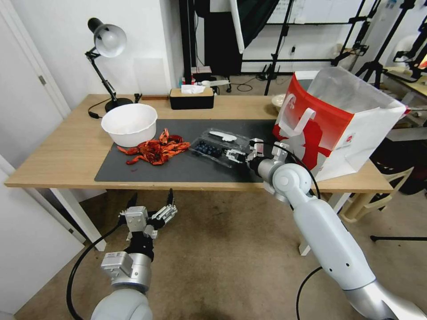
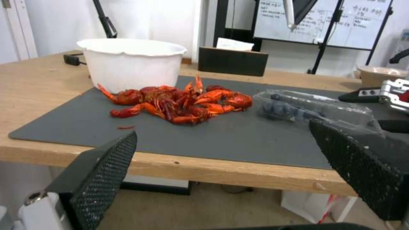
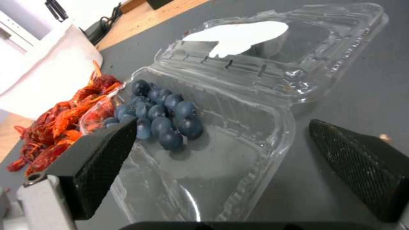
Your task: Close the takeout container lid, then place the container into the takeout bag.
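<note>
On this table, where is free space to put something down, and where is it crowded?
Free: the bare table left of the white bowl, and the mat strip along its near edge. Crowded: mat centre, with crayfish, the open takeout container and the right hand; the takeout bag fills the right end.

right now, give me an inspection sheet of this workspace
surface: wooden table with dark mat
job's things: takeout container lies open on the mat, lid flat beside the berry half; takeout bag upright, open
clutter: white bowl, crayfish pile, tissue box, desk lamp
grippers: right claw open at the container's edge; left claw open, below table edge
cables: lamp cord on table
surroundings: tripods, whiteboard behind
</note>
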